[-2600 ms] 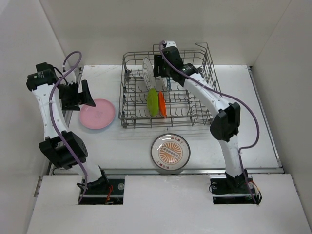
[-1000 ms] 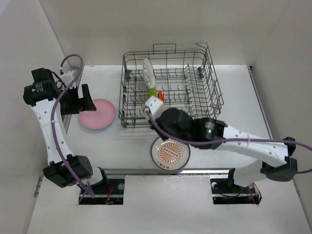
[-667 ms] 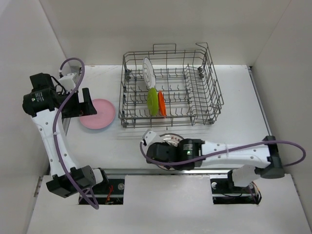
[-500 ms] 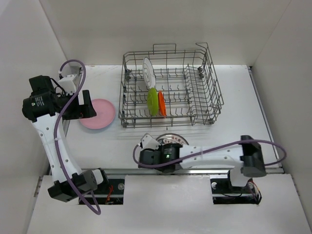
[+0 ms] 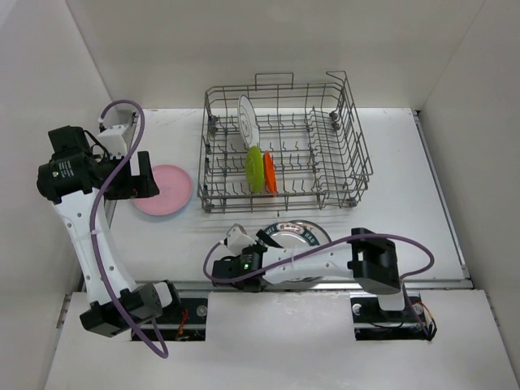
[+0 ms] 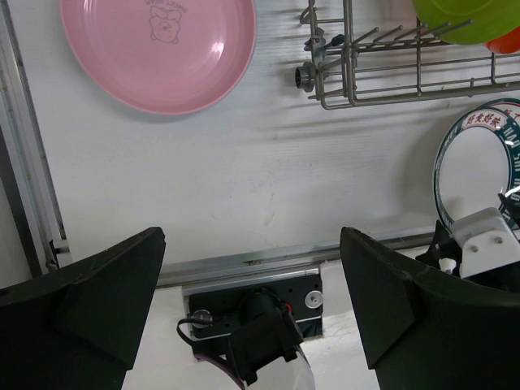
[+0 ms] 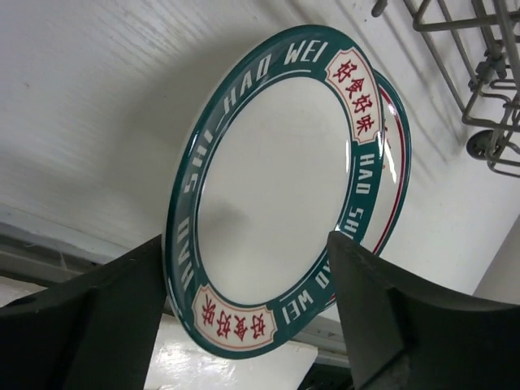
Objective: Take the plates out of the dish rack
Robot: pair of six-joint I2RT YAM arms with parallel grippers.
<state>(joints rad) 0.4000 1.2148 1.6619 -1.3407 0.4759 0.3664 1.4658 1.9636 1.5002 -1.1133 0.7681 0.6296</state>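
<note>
1. R tool (image 7: 244, 244) just sprang apart: green-rimmed plate (image 7: 276, 187) released onto printed plate (image 7: 403, 158), front of table (image 5: 406, 211).
2. L tool (image 6: 252, 236) spread, empty, nr pink plate (image 5: 162, 189).
3. Dish rack (image 5: 325, 203) keeps white plate (image 5: 246, 120), lime plate (image 5: 254, 169), orange plate (image 5: 269, 172).

High rear overview; close wrist views, the right one onto green-rimmed plate (image 7: 276, 195)

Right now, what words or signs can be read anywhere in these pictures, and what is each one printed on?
"HAO SHI HAO WEI": white letters on the green-rimmed plate, right wrist view, repeated around the rim.
"好食好味": red characters in the rim's cream panels, same plate.
On the pink plate: tiny print above a pig drawing, too small to read.
Nothing else is legible.
</note>
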